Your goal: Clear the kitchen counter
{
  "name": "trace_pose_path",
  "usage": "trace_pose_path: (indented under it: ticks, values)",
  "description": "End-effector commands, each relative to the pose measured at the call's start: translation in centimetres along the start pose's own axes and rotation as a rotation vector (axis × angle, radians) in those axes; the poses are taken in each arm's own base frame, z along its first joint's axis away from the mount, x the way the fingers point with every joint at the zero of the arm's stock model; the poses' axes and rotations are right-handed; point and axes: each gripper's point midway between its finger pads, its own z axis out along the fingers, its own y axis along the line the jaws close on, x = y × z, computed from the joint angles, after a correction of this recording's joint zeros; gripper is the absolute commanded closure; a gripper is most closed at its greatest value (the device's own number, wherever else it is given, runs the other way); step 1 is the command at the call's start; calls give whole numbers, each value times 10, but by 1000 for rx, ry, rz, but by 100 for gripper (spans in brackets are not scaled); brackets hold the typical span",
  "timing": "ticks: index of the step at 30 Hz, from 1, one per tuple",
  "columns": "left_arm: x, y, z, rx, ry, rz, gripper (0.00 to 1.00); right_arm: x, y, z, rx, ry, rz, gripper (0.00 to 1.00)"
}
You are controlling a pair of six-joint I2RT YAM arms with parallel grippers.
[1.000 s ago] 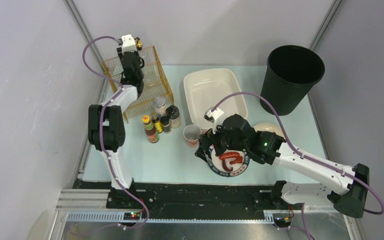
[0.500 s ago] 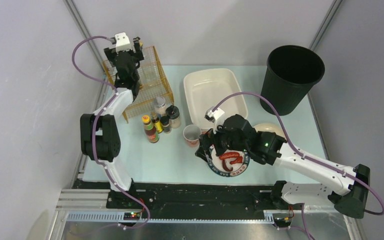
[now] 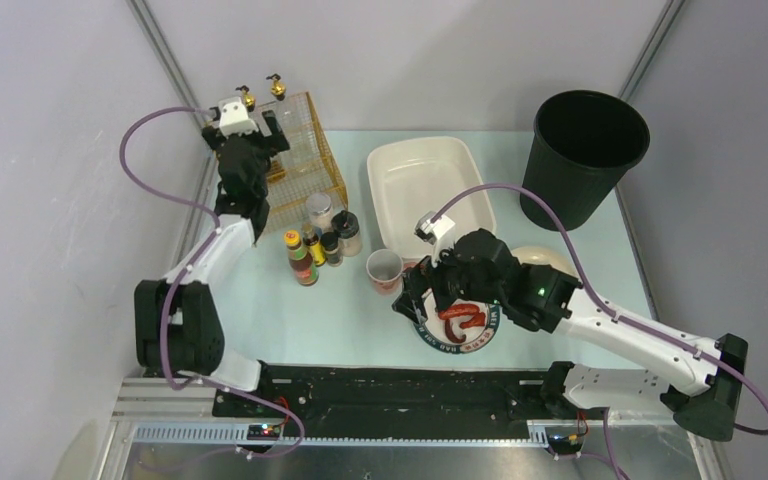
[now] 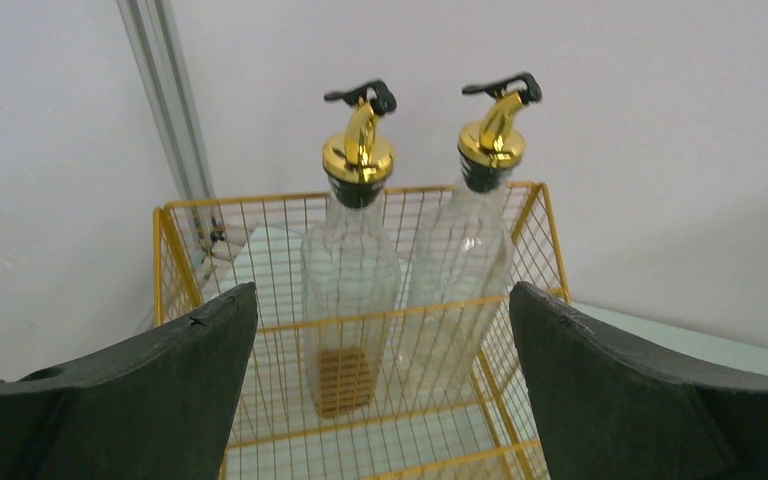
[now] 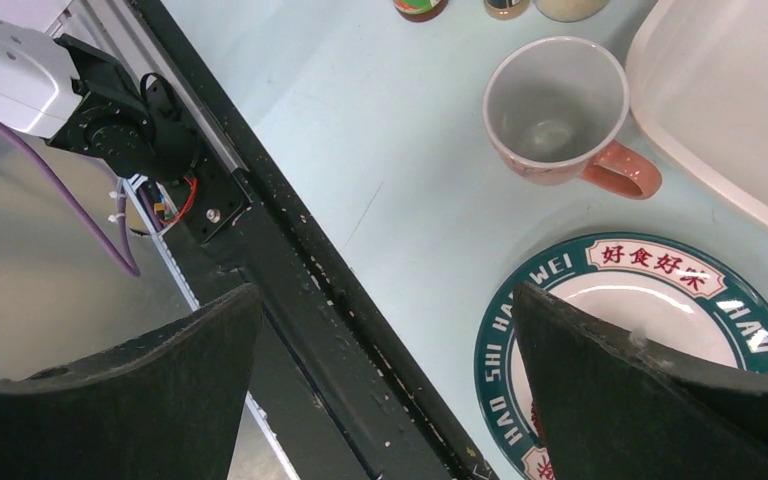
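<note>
Left claw (image 4: 382, 300): I hold it spread wide and empty, facing two oil bottles (image 4: 352, 280) in the far-left wire basket (image 4: 260, 199).
Right claw (image 5: 385, 300): spread, empty, over the plate (image 5: 650, 330) near the mug (image 5: 558, 110).
Kitchen counter (image 3: 340, 320): beneath me, cluttered.
Risk: if I descend off-centre, I may topple the mug.

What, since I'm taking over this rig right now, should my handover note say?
Left gripper open, empty, facing the wire basket.
Done: two oil bottles stand in it.
Right gripper open, empty, over the edge of the plate, beside the mug.
On the kitchen counter: condiment bottles, mug, plate with red food, and a bowl partly hidden by the right arm.
Left: clear all those.
</note>
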Motion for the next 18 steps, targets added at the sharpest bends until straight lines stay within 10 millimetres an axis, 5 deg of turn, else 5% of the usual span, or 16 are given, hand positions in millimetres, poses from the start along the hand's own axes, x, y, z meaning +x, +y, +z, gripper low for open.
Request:
trace_pose_path:
  ticks: [1,12,18]
  values:
    - [-23,-16,-33,85,-31,-107,0,-15,3,-8,2,-57,-6,1]
    - [-21,-49,-121,271,112,-223,0,-35,13,-27,-15,-92,6,2]
    - [11,-67,-168,331,332,-296,0,-38,20,-20,-35,-76,-4,2]
